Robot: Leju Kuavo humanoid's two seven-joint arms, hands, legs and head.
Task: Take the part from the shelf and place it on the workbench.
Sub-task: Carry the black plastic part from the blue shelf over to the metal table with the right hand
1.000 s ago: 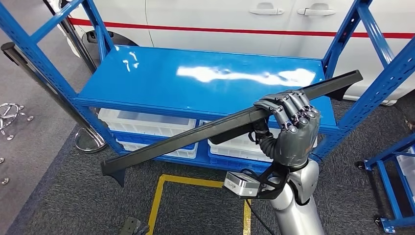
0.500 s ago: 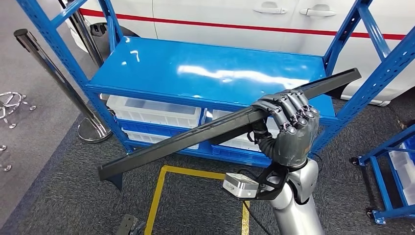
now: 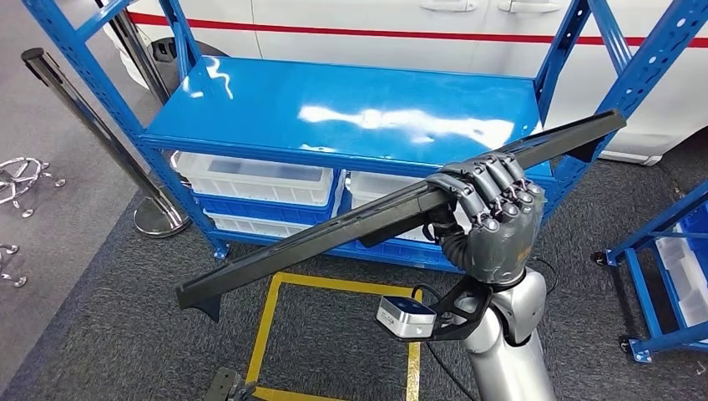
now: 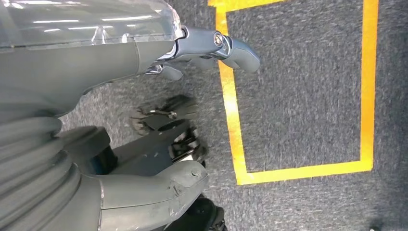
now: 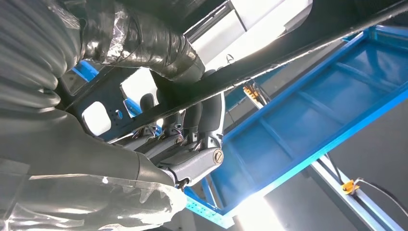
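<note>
Here, at the far left of the head view, a chrome stanchion post stands on the grey carpet beside the blue steel shelf rack, whose glossy top shelf is bare and whose lower level holds white plastic bins. In front of the rack, above a yellow taped rectangle on the floor, the long black plastic trim part slopes from low left to high right, clear of the shelf, with the right robot hand clamped around it right of its middle, fingers wrapped over its top edge. The left robot hand hangs over the carpet, open and empty.
</note>
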